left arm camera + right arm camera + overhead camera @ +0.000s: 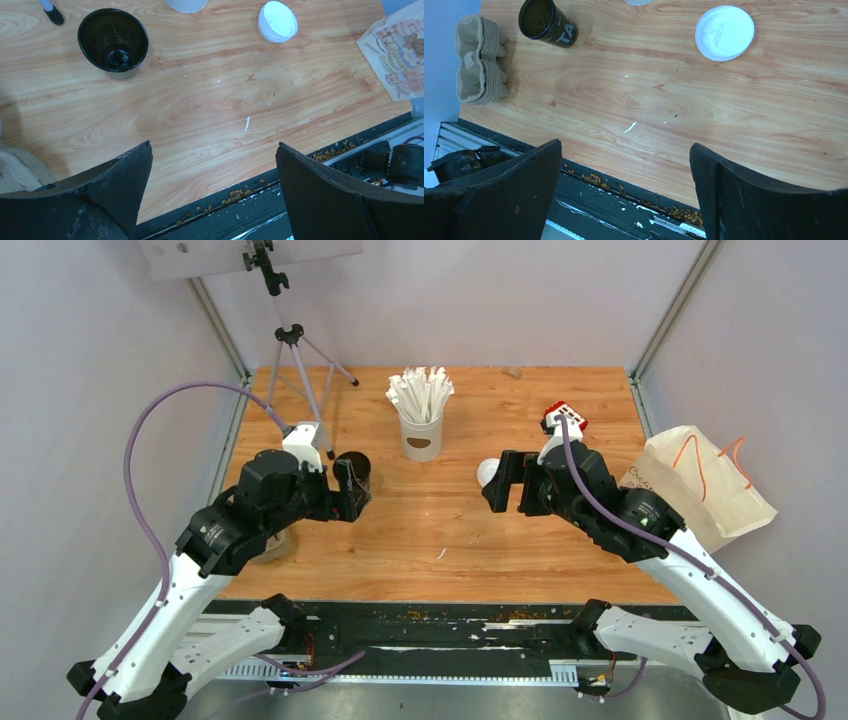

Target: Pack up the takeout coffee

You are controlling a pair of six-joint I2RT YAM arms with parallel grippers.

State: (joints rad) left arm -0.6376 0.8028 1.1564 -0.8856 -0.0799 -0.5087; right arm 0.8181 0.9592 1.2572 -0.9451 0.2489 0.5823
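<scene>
The left arm (pixel 190 570) reaches forward from its base and bends inward at the elbow. The left claw (pixel 352 490) points toward the centre, its jaws spread wide and empty. The right arm (pixel 670 550) mirrors it. The right claw (pixel 497 485) is also spread wide with nothing between its fingers. The two claws face each other, well apart.

From above, my left arm (pixel 240 520) covers most of the pulp carrier (pixel 274 542), and the right claw (pixel 497 483) hides part of the white lid (pixel 485 471). On the left wrist view the stick cup (pixel 186 4) is cut by the top edge, the paper bag (pixel 392 55) by the right edge.
</scene>
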